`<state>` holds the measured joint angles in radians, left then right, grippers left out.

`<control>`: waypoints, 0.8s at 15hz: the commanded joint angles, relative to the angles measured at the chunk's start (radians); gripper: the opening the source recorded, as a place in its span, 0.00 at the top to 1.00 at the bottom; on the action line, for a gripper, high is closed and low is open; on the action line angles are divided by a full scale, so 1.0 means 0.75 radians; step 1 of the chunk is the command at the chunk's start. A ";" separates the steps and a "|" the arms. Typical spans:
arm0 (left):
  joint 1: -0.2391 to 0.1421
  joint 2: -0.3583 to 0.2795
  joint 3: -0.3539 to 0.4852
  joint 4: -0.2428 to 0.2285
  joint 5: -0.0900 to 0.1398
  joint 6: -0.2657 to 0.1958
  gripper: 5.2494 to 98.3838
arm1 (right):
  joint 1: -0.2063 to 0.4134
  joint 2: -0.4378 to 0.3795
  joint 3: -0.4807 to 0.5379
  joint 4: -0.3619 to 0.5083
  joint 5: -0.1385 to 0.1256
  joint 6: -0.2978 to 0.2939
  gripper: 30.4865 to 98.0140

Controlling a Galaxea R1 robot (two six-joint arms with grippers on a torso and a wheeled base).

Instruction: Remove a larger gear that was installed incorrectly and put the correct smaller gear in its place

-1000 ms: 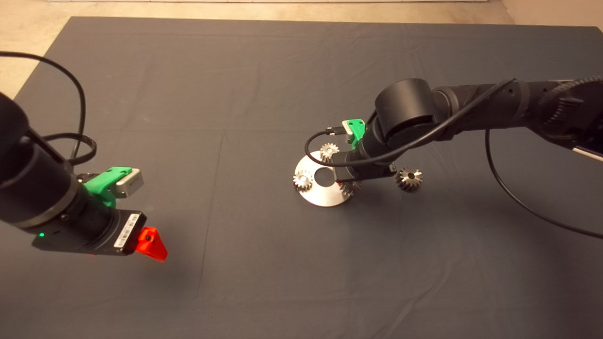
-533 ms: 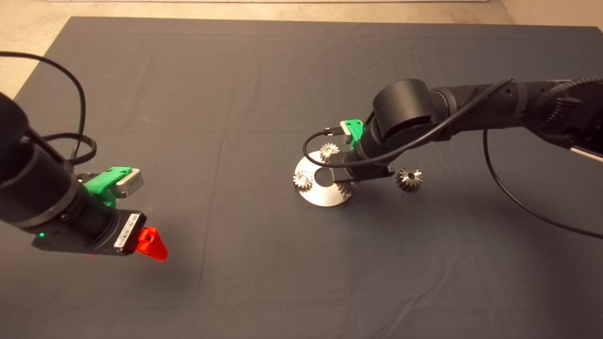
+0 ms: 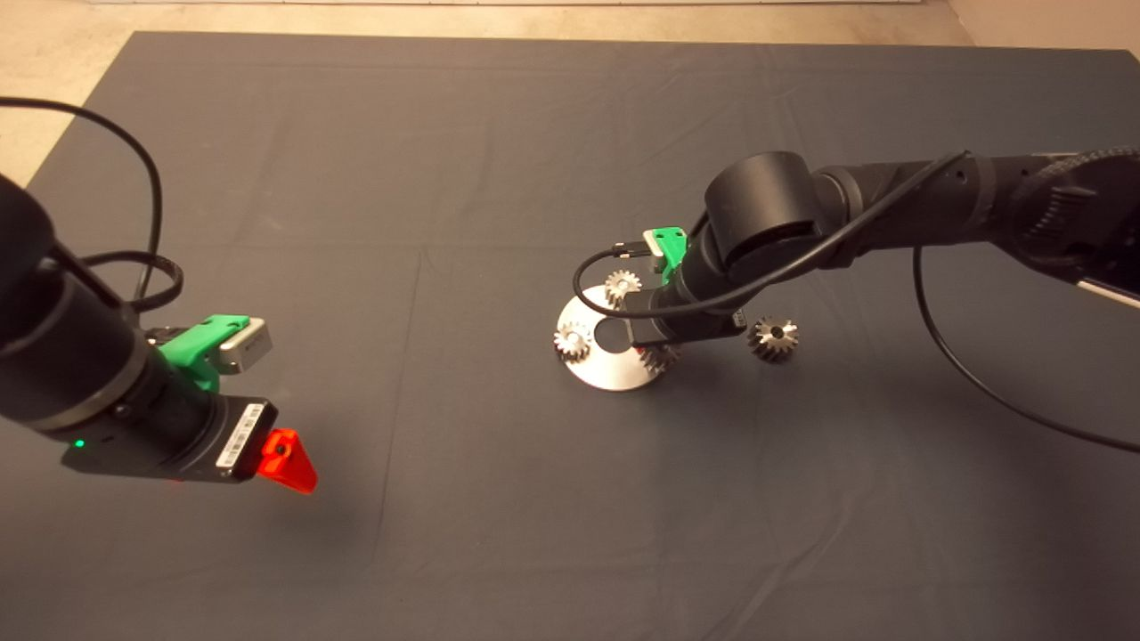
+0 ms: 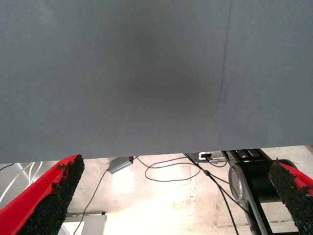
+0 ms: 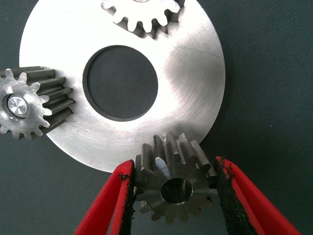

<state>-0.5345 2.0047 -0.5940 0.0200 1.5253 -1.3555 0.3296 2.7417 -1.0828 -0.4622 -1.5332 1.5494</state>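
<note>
1. The right tool grips the small gear: both black pads press on its teeth from either side, and the gear sits at the lower edge of the steel disc, in the lower middle of the wrist frame.
2. In the head view this tool stands at the lower right rim of the disc, near the frame's centre, with the arm coming in from the right edge.
3. Whether the gear is already seated on a pin or only hangs above one cannot be told; its bore looks dark and open.
4. Two paler gears stand on the disc, one at the left of the wrist frame, one at the top edge. The disc's centre hole is bare.
5. The large gear lies on the mat just right of the disc in the head view, apart from it, so removal looks done.
6. The left tool hangs wide and holds nothing, over the surface's edge; in the head view it is at the lower left, well apart from the work.
7. Risks, as I judge them:
   - A tilted gear would jam on its pin; the pads hold only on tooth tips, so it may rotate in the grip.
   - Letting go before it seats could drop it off the rim onto the mat.
   - Pushing sideways could slide the loose disc.
</note>
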 commanded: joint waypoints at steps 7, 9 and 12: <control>0.005 -0.005 0.005 0.016 0.120 -0.001 0.00 | 0.019 -0.036 0.041 -0.046 -0.167 0.004 0.85; 0.005 -0.005 0.005 0.016 0.120 -0.001 0.00 | 0.019 -0.032 0.039 -0.046 -0.167 0.002 0.85; 0.005 -0.005 -0.001 0.016 0.122 0.003 0.00 | 0.021 -0.022 0.027 -0.056 -0.167 -0.002 0.85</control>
<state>-0.5291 2.0051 -0.5936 0.0240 1.5253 -1.3555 0.3243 2.7230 -1.0651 -0.4713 -1.5226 1.5496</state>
